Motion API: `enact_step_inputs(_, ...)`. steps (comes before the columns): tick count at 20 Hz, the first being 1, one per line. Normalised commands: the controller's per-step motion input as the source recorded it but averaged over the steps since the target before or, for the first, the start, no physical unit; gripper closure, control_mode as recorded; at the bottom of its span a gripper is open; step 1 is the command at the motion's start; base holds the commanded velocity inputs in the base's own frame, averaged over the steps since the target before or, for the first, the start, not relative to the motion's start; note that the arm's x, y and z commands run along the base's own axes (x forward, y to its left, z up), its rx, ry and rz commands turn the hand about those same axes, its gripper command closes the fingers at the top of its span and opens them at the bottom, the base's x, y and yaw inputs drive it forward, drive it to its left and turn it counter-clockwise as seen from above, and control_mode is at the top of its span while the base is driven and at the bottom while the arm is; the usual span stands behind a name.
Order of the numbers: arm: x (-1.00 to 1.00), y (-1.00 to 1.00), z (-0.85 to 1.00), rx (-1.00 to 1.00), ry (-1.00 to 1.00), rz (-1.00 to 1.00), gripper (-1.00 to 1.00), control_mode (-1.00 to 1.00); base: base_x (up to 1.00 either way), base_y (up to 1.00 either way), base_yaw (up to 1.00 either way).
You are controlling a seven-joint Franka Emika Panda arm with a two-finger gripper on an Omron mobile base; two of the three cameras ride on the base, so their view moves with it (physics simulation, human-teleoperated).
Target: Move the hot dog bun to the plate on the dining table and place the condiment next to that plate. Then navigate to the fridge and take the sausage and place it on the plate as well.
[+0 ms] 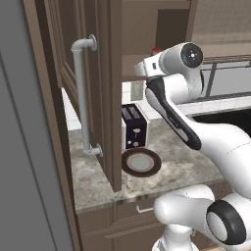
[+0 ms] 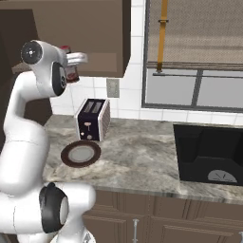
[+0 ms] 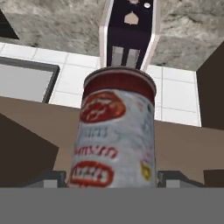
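Note:
The condiment (image 3: 116, 131) is a small bottle with a pale, red-printed label and a dark red end, close up in the hand view between my fingertips (image 3: 52, 178). My gripper (image 3: 113, 177) is shut on it, one finger against each side. In the right base view the gripper (image 2: 76, 59) holds the bottle (image 2: 72, 72) high at the bottom of the upper wall cabinet, above the counter. Its red cap (image 1: 156, 50) peeks out behind the arm in the left base view. The bun, blue plate, dining table and sausage are out of view.
Below the gripper a dark toaster (image 2: 92, 119) stands on the marble wall counter (image 2: 142, 156), with a brown-rimmed plate (image 2: 80, 154) in front of it. An open cabinet door (image 1: 98, 73) with a grey bar handle (image 1: 81, 98) stands to the left. A black sink (image 2: 209, 156) lies under the window on the right.

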Motion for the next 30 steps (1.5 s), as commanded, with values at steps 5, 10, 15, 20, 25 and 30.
enact_step_inputs(5, -0.95, -0.05, -0.28, 0.0, 0.04, -0.03, 1.0, -1.0, 0.0, 0.0, 0.0)
enact_step_inputs(10, -0.53, 0.0, -0.33, 0.0, 0.0, -0.08, 1.0, -1.0, 0.0, 0.0, 0.0)
enact_step_inputs(15, -0.24, 0.02, -0.36, -0.01, 0.0, -0.04, 1.0, -1.0, 0.0, 0.0, 0.0)
enact_step_inputs(20, -0.11, 0.0, -0.08, 0.0, 0.0, 0.0, 1.0, 1.0, -0.06, 0.0, 0.0)
enact_step_inputs(25, 0.0, 0.0, 0.0, 0.0, 0.0, 0.0, 1.0, 1.0, -0.89, -0.3, 0.0)
enact_step_inputs(30, 0.0, 0.0, 0.0, 0.0, 0.0, 0.0, 1.0, 1.0, -1.0, -0.27, 0.0)
